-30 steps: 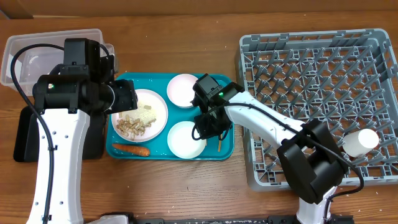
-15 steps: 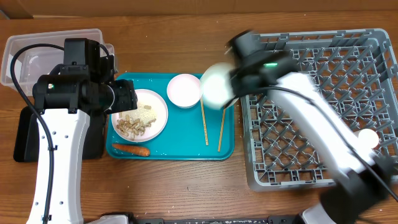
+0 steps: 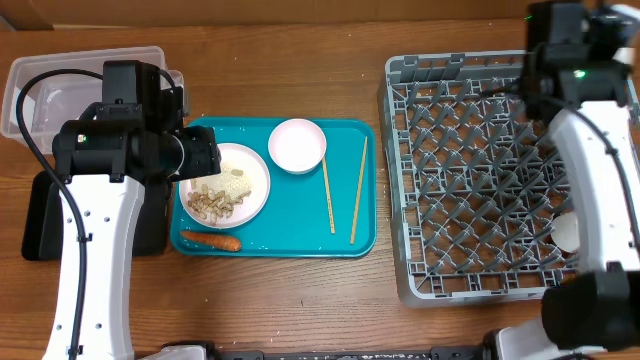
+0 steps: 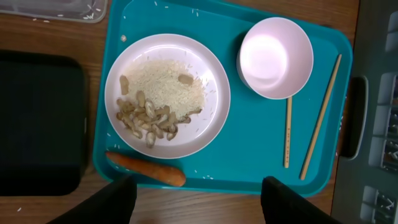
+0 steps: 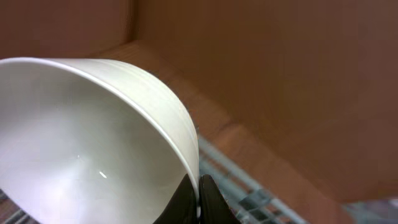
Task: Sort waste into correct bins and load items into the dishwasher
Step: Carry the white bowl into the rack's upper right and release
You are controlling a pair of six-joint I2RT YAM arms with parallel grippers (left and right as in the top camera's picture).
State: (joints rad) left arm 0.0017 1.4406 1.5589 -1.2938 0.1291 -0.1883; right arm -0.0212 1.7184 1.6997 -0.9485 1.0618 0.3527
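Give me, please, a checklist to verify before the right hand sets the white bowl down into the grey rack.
1. Grip: ok. The right hand is shut on the rim of the white bowl.
2. Bowl empty: ok. Its inside looks clean.
3. Bowl above the rack: ok. Grey grid shows just below the bowl in the right wrist view.
4. Free space in the rack: ok. Only a white cup shows, near the right side.
5. Left hand out of the way: ok. It is open, above the teal tray.
6. Exact pegs under the bowl: cannot tell. The bowl hides them.
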